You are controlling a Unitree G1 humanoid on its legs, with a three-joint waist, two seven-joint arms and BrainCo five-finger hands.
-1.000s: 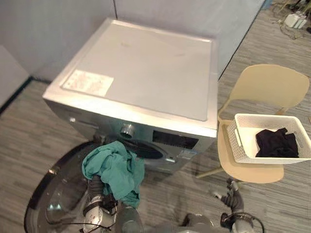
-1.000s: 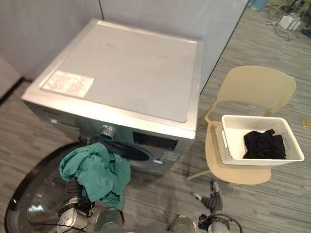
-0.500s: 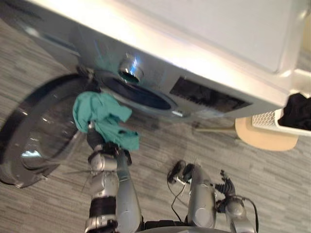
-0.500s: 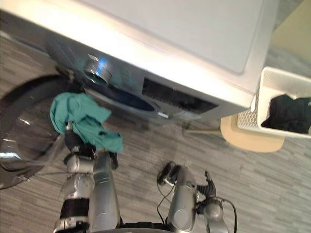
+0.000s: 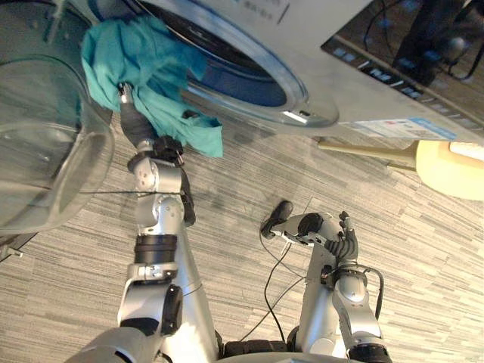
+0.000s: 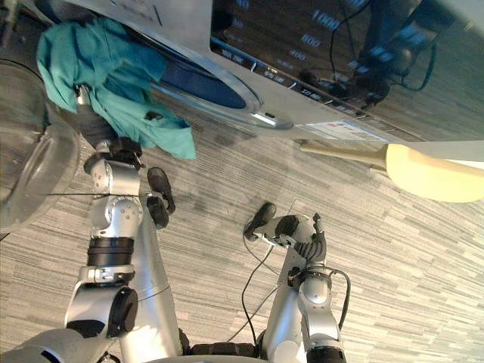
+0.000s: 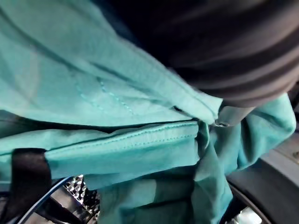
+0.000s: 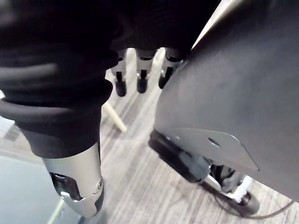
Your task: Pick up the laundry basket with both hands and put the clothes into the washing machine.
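The teal garment [image 5: 144, 60] draped your left hand [image 5: 136, 125] at the washing machine [image 5: 321, 76] opening, grip impossible to tell; your right hand [image 5: 346, 243] hung relaxed, empty, well apart.

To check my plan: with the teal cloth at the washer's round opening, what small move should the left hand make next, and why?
Probably push the left hand slightly deeper into the round opening of the silver washing machine: the crumpled teal cloth draped on it is at the rim, one end drooping outside. The right hand hangs idle, low.
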